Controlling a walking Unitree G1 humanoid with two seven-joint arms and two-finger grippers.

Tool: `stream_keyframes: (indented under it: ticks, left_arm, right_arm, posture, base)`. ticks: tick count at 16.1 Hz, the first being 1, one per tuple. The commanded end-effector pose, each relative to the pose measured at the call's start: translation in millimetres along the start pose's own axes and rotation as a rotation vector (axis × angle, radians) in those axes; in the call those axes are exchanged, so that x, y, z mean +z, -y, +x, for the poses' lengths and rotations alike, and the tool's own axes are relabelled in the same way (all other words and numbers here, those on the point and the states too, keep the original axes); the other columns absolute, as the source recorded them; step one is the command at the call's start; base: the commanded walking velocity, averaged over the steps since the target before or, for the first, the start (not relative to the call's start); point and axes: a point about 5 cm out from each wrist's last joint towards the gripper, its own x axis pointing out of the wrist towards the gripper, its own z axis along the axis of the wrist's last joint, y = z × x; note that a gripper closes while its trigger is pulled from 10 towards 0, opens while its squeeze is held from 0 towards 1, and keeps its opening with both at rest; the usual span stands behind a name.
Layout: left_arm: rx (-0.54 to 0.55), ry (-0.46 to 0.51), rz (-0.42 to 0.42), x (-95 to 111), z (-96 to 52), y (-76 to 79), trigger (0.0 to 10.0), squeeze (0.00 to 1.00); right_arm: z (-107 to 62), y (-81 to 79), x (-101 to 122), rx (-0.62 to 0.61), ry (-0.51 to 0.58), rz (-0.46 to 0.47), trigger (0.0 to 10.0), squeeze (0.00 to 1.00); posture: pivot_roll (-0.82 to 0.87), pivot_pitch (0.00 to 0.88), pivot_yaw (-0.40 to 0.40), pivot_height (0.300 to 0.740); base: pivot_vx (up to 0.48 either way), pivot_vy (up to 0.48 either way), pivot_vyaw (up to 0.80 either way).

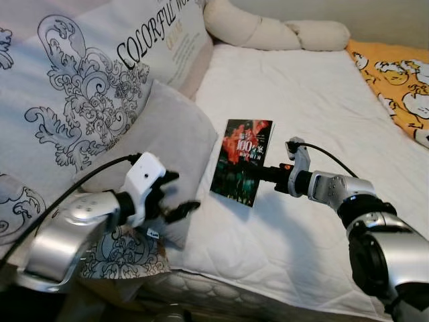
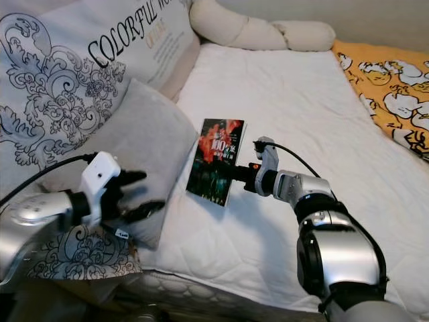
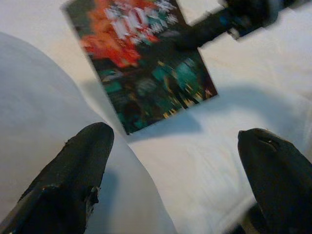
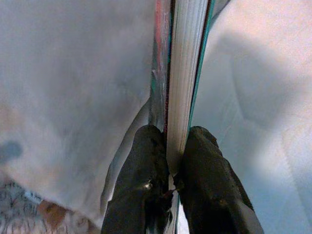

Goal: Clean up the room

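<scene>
The book's (image 3: pixel 141 63) cover lettering is blurred in the left wrist view; the patterned pillow's (image 1: pixel 80 80) print runs off the frame's top; the yellow blanket (image 1: pixel 395 80) is cropped at the right.

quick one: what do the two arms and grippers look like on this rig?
Both arms are silver metal with rounded joint housings. The left gripper has black fingers under a white boxy wrist block, with a black cable looping back along the arm. The right gripper has black fingers, a grey wrist bracket, a small orange-red spot and a thin black cable.
</scene>
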Motion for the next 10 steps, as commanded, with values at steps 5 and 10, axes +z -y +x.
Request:
stream_keyframes:
  ticks: [5,10]
  left_arm:
    - [-0.090,-0.117,0.010,-7,-17.4,8.4,10.0,0.18]
    - [-0.126,-0.152,-0.011,-12,-15.3,19.4,10.0,0.18]
  right_arm:
    - [10.8,5.7,-18,-0.169,-0.143,-0.235,10.0,0.00]
    - [16.2,16.0,-39,-0.371,-0.199,-0.392,10.0,1.00]
  posture:
    - [0.25,0.000,0.063,0.740]
    - [0.27,0.000,0.061,0.740]
  base:
    - [0.000,0.000,0.00]
    - [0.000,0.000,0.00]
